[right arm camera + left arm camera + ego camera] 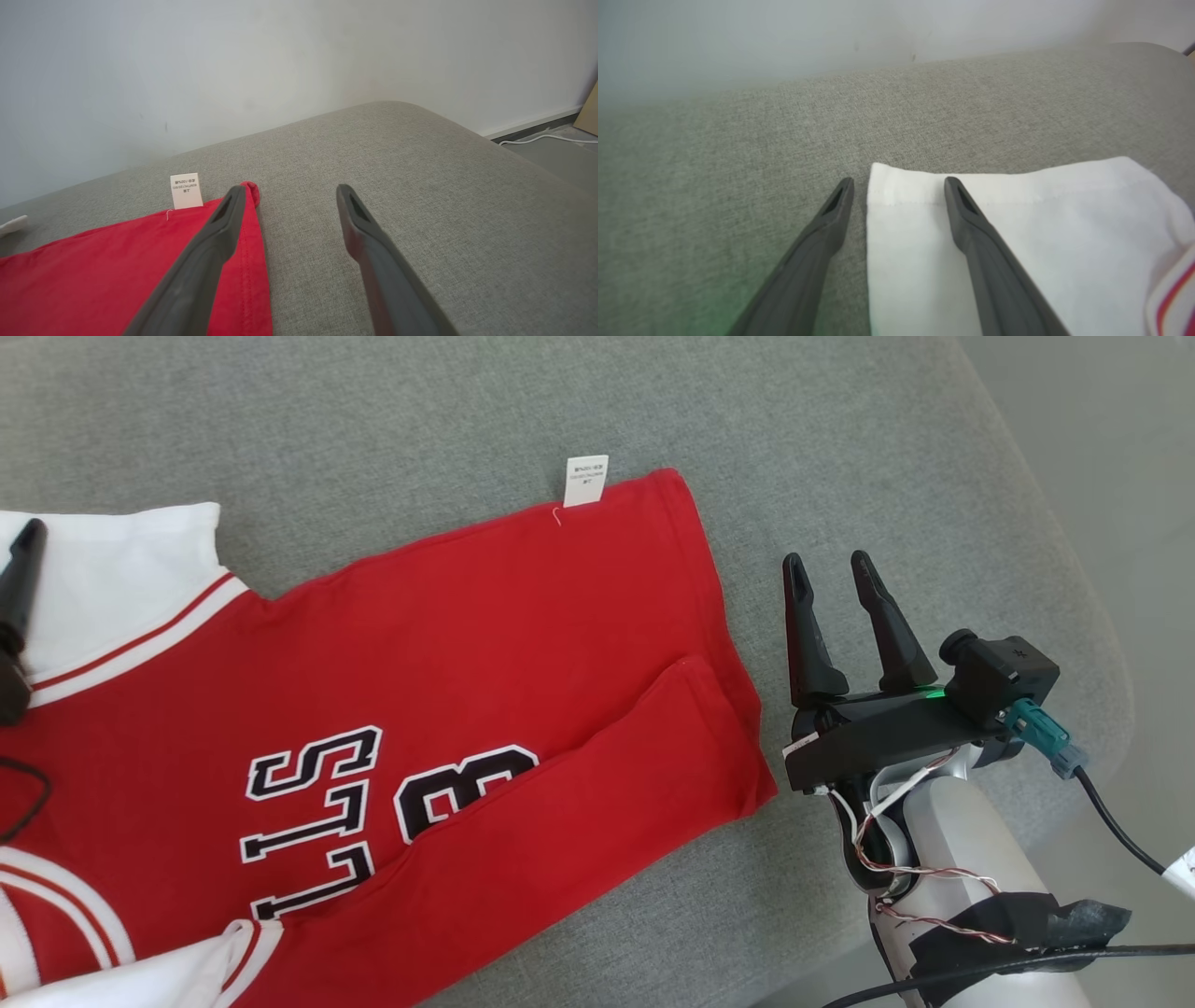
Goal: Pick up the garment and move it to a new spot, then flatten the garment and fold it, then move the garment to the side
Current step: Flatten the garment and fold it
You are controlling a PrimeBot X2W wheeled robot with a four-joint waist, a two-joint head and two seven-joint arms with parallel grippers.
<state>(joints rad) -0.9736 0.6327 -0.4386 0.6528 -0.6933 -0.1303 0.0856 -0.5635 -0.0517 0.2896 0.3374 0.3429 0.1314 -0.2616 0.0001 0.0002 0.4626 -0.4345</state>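
The garment (pixel 523 644) lies spread on the grey fabric surface (pixel 373 429), its hem towards the right claw (pixel 826 560). That claw stands just beside the hem, fingers spread and empty. The left claw (pixel 900 182), also spread and empty, straddles the edge of the white sleeve. Bare surface runs past the label (pixel 586 479) to the pale wall (pixel 280 70). The surface's rounded right corner drops to the floor (pixel 551 154).

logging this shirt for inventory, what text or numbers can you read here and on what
"LLS": sideways black letters on the red jersey, rest covered.
"3" or "8": numeral beside them, partly under a fold, cannot tell which.
White label: print too small to read.
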